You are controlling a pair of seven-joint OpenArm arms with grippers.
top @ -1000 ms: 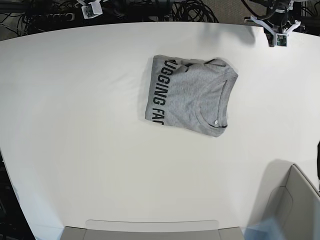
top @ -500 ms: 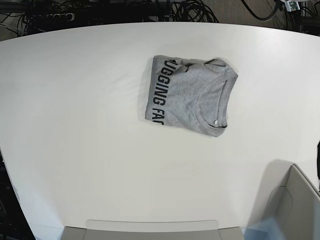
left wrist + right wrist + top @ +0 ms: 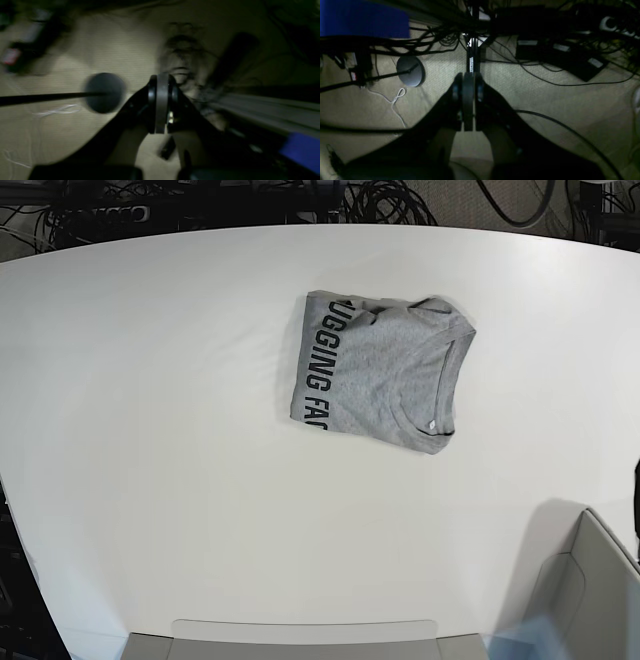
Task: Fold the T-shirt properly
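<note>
Base view: the T-shirt (image 3: 380, 370) lies folded into a compact block on the white table (image 3: 150, 430), towards the far right of the middle, with dark block lettering running along its left edge and the ribbed crew neck at its right side. Nothing rests on it or touches it, and neither arm shows here. A tangle of dark cables (image 3: 390, 200) lies on the floor beyond the far table edge. A grey box (image 3: 590, 580) is cut off at the lower right corner, and a pale grey tray edge (image 3: 300, 635) is cut off along the bottom

Left wrist view: the picture is dark and smeared. The left gripper (image 3: 161, 82) points at beige carpet, its jaws pressed together with nothing between them. A round dark base (image 3: 105, 92) on a thin rod sits left of it; a blue patch (image 3: 302, 150) at the lower right is too blurred to name

Right wrist view: the right gripper (image 3: 468, 80) is likewise clenched on nothing above carpet. Black cables (image 3: 545, 72), a white cord (image 3: 395, 100), a round dark base (image 3: 410, 71) and dark boxes (image 3: 572, 60) lie beyond; a blue panel (image 3: 362, 17) is cut off at the upper left. The shirt appears in neither wrist view
</note>
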